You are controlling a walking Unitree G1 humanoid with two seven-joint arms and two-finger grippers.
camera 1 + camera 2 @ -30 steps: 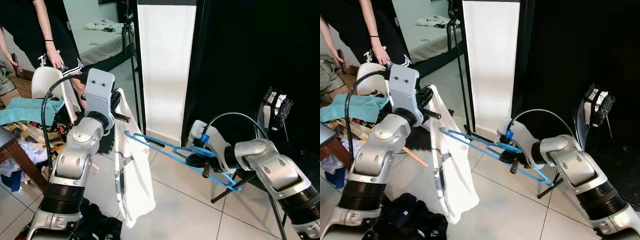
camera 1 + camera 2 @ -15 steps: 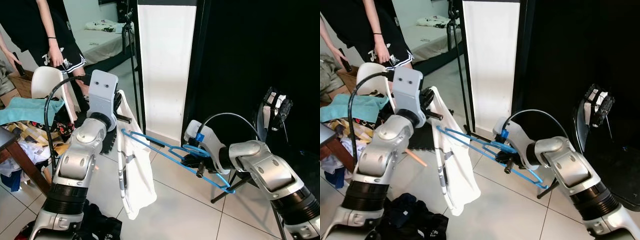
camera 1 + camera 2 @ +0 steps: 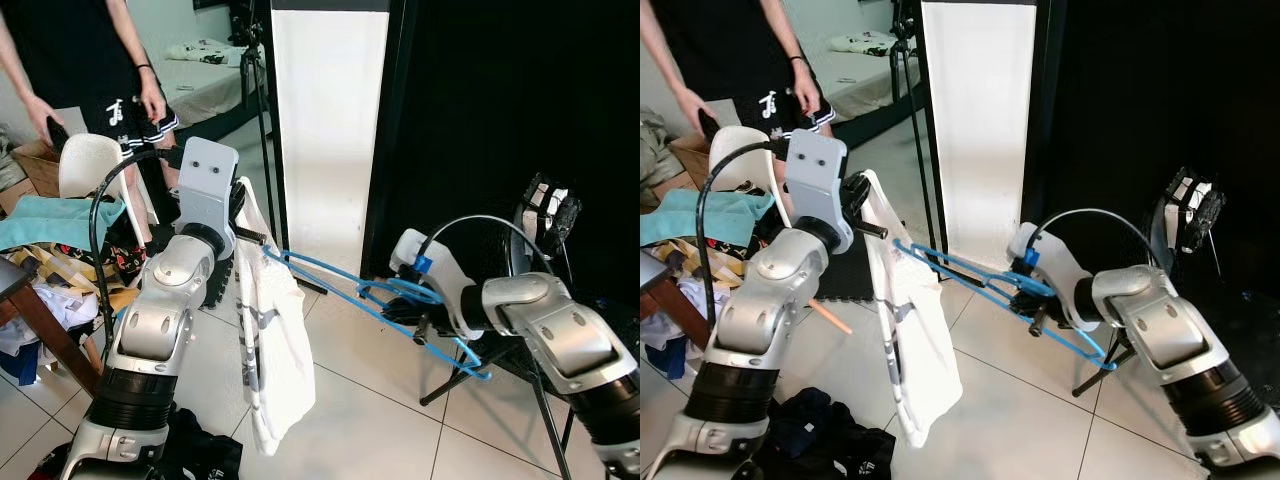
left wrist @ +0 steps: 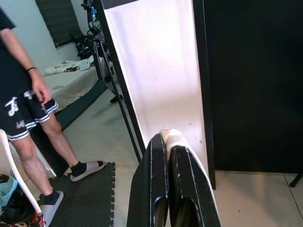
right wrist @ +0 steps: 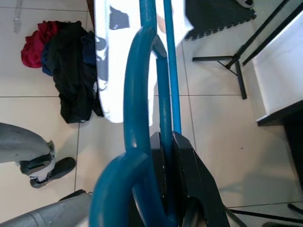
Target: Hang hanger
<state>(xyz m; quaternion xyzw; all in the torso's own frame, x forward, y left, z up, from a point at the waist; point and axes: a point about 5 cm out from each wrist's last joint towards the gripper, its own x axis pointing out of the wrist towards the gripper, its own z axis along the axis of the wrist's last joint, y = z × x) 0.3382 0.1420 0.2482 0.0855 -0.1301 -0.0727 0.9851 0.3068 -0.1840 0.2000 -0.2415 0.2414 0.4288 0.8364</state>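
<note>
Fingers of your right gripper (image 5: 173, 156) are pressed together on the blue plastic hanger (image 3: 370, 292), which is held in the air between the two arms, its far end in front of the white T-shirt with grey print (image 3: 268, 350). Your right wrist view shows the thick blue hook curling back over the fingers, and a heap of dark and red clothes (image 5: 66, 61) on the tiled floor (image 3: 350, 420) beneath. Your left gripper (image 4: 171, 156) is raised, fingers clamped on the shirt's top edge; its wrist view shows the cloth pinched at the fingertips. Close behind stand the tall white panel (image 3: 325, 130) and a black curtain (image 3: 480, 110). A person in black shorts (image 3: 110, 70) stands to the left by a white chair (image 3: 85, 165), so free room lies forward over the tiles
</note>
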